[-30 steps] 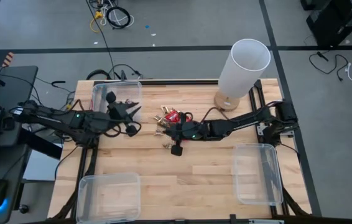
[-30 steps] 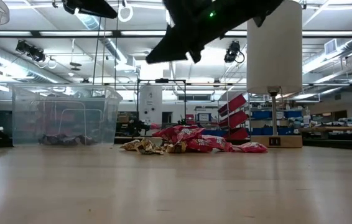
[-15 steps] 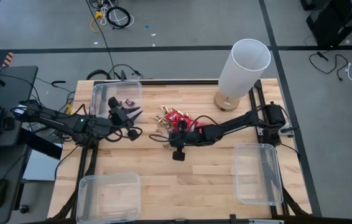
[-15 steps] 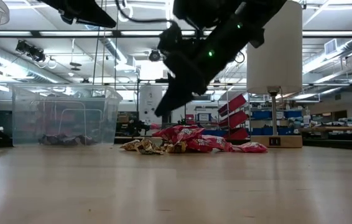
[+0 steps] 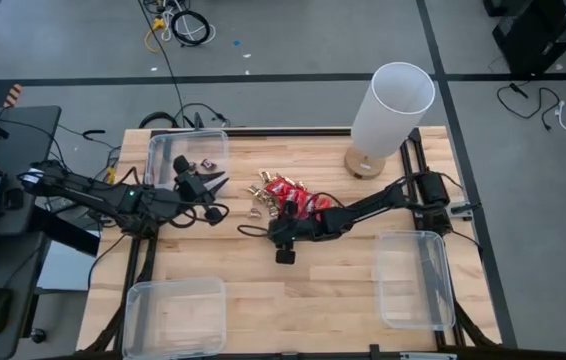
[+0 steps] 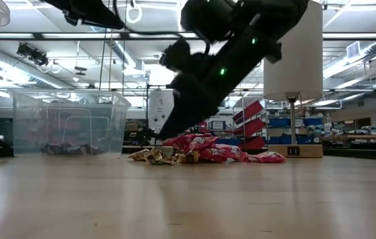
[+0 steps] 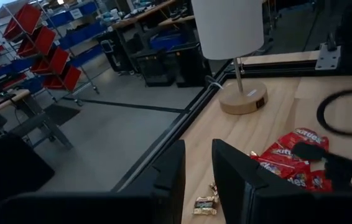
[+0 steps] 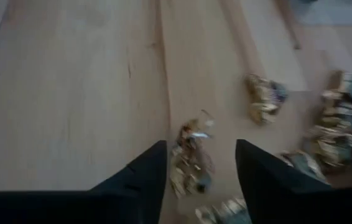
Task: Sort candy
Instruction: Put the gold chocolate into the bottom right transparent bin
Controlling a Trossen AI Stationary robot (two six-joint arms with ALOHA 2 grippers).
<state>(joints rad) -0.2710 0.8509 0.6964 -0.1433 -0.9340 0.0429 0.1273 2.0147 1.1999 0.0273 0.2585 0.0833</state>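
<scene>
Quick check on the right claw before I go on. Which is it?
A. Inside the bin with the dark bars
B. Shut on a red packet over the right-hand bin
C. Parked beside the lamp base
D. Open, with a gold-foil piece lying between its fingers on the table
D: the right wrist view shows the right claw spread open over the wooden table, a gold-foil piece lying between its fingers.

The gold-foil candy (image 8: 191,158) between the right gripper's (image 8: 198,168) fingers is blurred; in the left wrist view the lamp (image 7: 232,37) is cut off at twelve o'clock.

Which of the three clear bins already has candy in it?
The bin at the table's far left corner, beside the left gripper: dark candy lies in it. The other two bins look bare.
</scene>
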